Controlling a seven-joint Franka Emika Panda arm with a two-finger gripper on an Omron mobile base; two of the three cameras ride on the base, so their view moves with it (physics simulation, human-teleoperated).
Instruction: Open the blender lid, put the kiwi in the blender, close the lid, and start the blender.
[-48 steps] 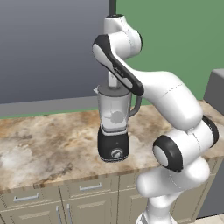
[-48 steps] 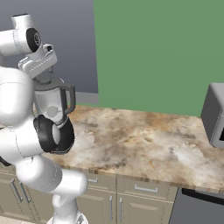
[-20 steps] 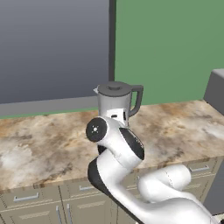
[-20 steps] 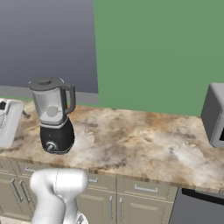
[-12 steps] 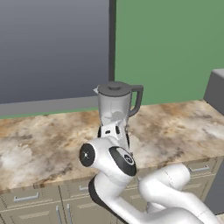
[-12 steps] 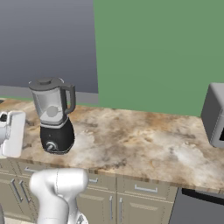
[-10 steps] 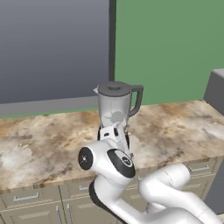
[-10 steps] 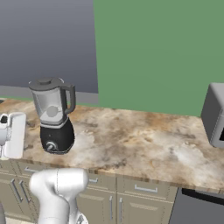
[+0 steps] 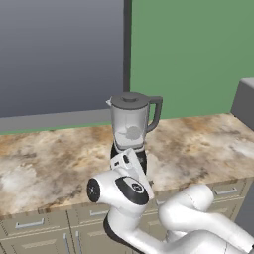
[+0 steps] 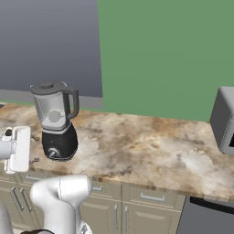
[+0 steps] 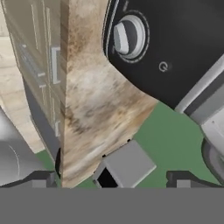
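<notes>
The blender [image 9: 130, 130] stands on the marble counter [image 9: 44, 163] with its lid [image 9: 130, 99] on, and the wide-open gripper [image 11: 111, 177], low beside its black base, should likely centre both tips on the silver dial [image 11: 127, 37] before turning.

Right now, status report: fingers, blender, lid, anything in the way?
Fingers open, holding nothing, low at the counter's front edge. Blender upright, lid on the jar, silver dial close ahead of the hand. Nothing between hand and dial.
</notes>
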